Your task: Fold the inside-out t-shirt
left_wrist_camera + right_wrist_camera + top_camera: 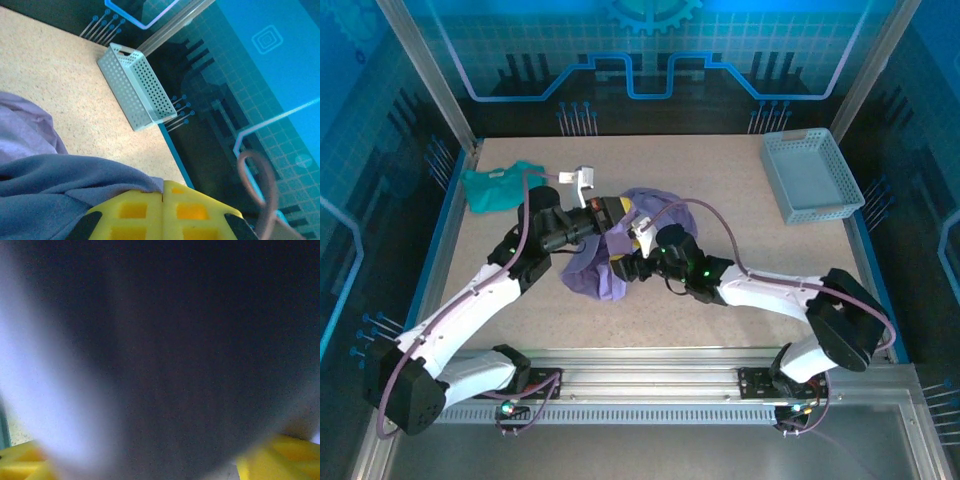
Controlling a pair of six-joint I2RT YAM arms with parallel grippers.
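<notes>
Closest to the lens, in the right wrist view, purple cloth of the t-shirt (175,340) is pressed up as a dark blur. The right gripper (150,460) is seen with its yellow fingers (20,462) parted to the 2 lower corners: released, with fabric lying between them but nothing clamped. In the left wrist view the left gripper (162,197) is clenched, its 2 yellow pads met at the bottom of the frame. A fold of the t-shirt (50,200) runs into their seam, so a pinch of cloth is judged to be held.

From above, the t-shirt (598,278) is found as a crumpled heap at the centre of the table (670,320). The left gripper (612,213) is at its upper part and the right gripper (632,255) is sunk into its middle. Nothing is flattened yet, so spreading is judged to be the step in hand. It would be done well if a 2nd hold were taken on 1 layer only, at a hem or seam well apart from the 1st pinch. The 2 holds would then be drawn apart low over the table. Farther off, a teal shirt (500,185) at the upper left and a basket (810,175) at the upper right should be left undisturbed.
</notes>
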